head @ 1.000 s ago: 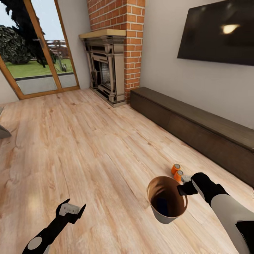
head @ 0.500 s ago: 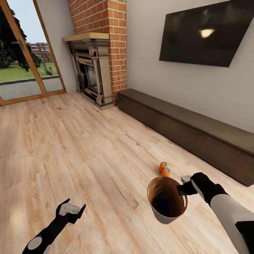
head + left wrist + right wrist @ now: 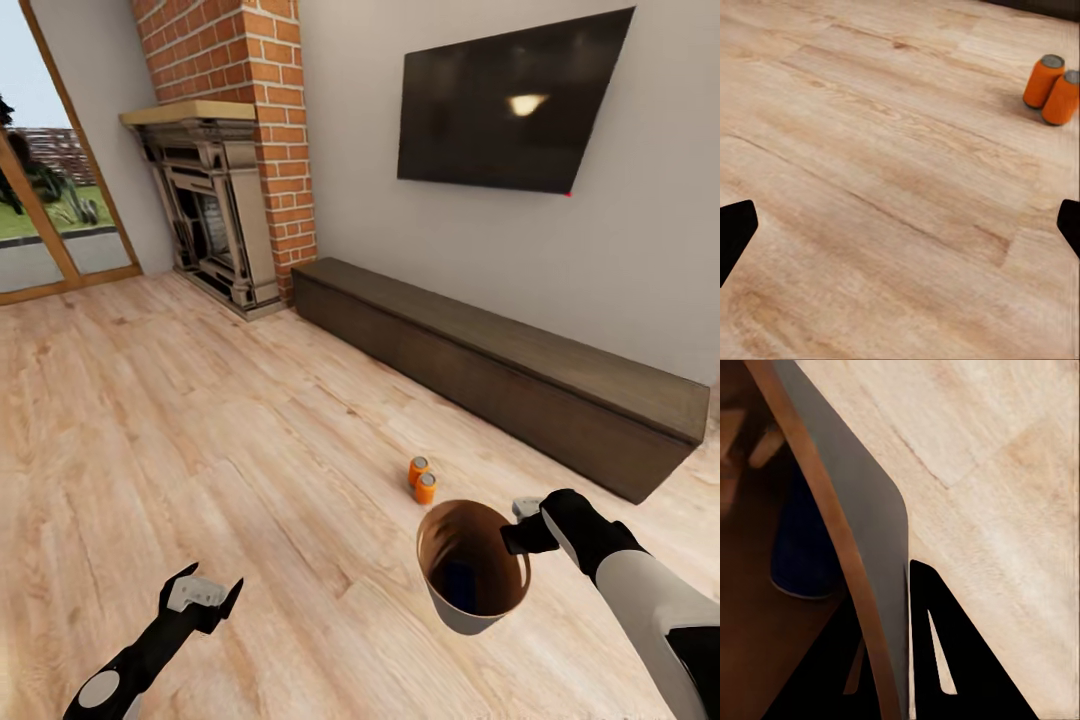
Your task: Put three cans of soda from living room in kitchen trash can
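On the light wood floor (image 3: 200,400), just short of the long dark bench (image 3: 500,370), we see two orange soda cans (image 3: 422,479) standing upright and touching one another; the left wrist view shows the same pair (image 3: 1054,88) with silver-grey tops. We count three cans, with the one in the bin.

Nearer to us than the cans, the trash can (image 3: 470,570) hangs above the floor, tilted so its brown inside faces the head camera. A dark blue can lies at its bottom. Our right gripper (image 3: 524,525) is clamped on the bin's rim at the side facing the bench. In the right wrist view the bin wall (image 3: 855,540) passes between the two dark fingers (image 3: 945,660), one inside and one outside.

Our left gripper (image 3: 202,592) hovers over bare floor, well apart from the bin and the cans, its jaws spread wide with nothing between them. The fingertips (image 3: 735,232) sit at opposite edges of the left wrist view.

Beyond the bench: a brick fireplace (image 3: 215,200), a black wall screen (image 3: 505,105), a glass door (image 3: 45,200) onto greenery.
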